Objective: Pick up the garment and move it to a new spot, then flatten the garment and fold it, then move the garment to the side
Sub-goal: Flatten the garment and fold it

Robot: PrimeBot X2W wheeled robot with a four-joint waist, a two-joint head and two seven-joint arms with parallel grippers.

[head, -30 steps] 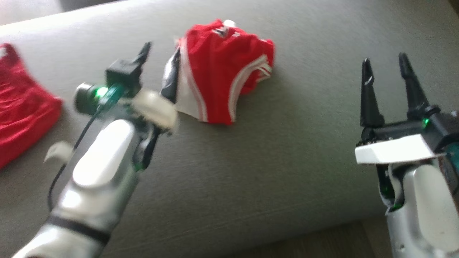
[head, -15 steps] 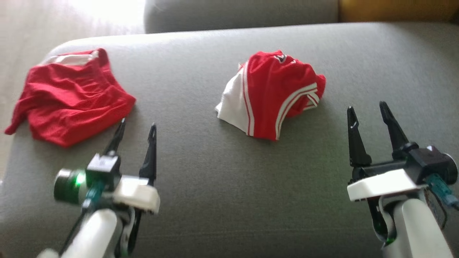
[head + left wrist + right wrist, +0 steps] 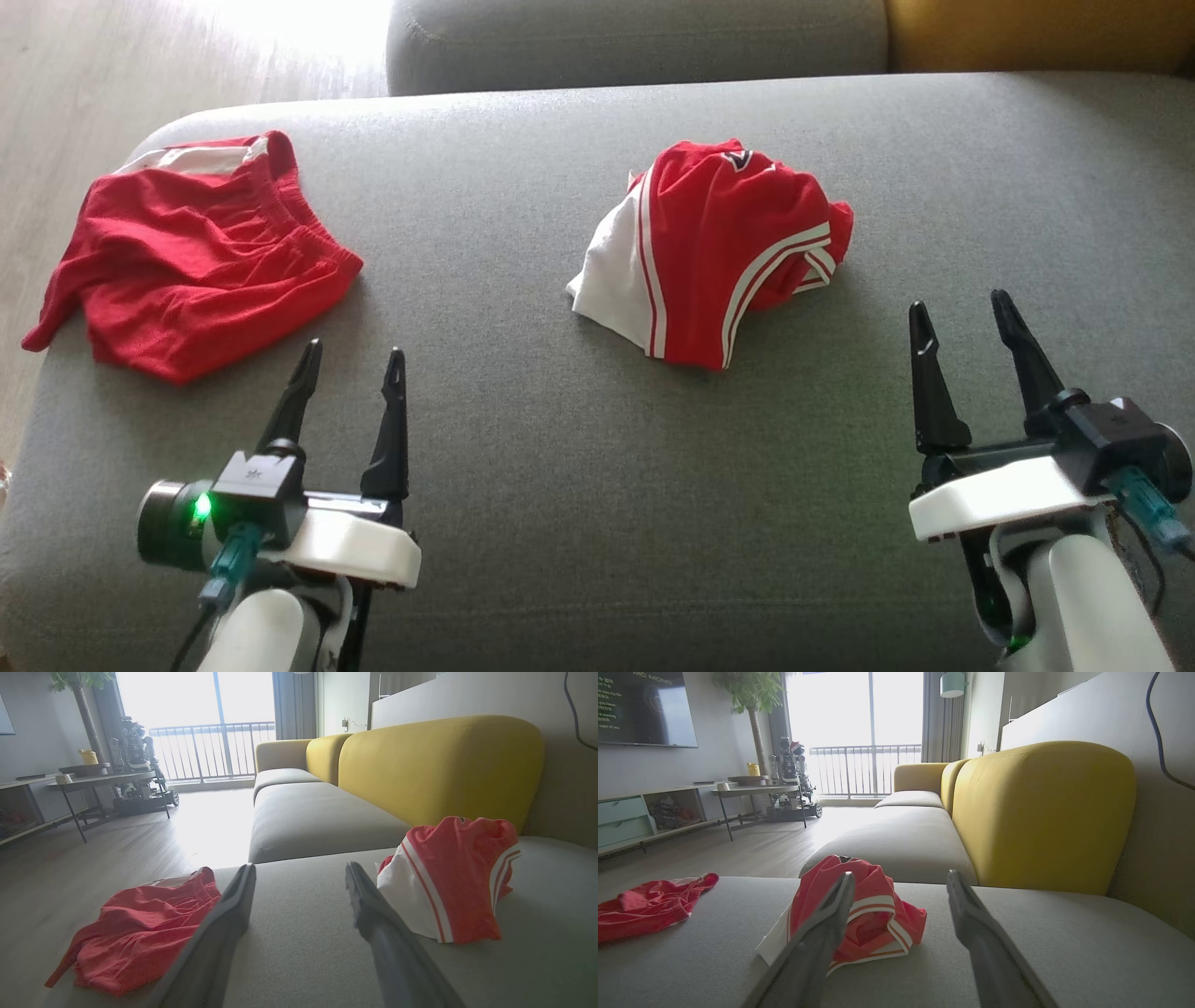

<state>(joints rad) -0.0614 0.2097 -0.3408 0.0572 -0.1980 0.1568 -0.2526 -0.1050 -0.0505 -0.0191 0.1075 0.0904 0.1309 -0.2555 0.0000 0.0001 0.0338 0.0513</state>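
**Grippers open and empty, garment lying mid-cushion**

The left gripper (image 3: 355, 353) and right gripper (image 3: 960, 303) are hovering over the grey cushion (image 3: 560, 523), jaws spread, holding nothing. The red-and-white garment (image 3: 719, 252) is lying bunched mid-cushion ahead of them, nearer the right one; red shorts (image 3: 196, 257) are lying at the cushion's left end. The wrist views are adding a yellow backrest (image 3: 439, 765), a balcony railing (image 3: 210, 742) and, from the right wrist, a wall screen (image 3: 642, 707).
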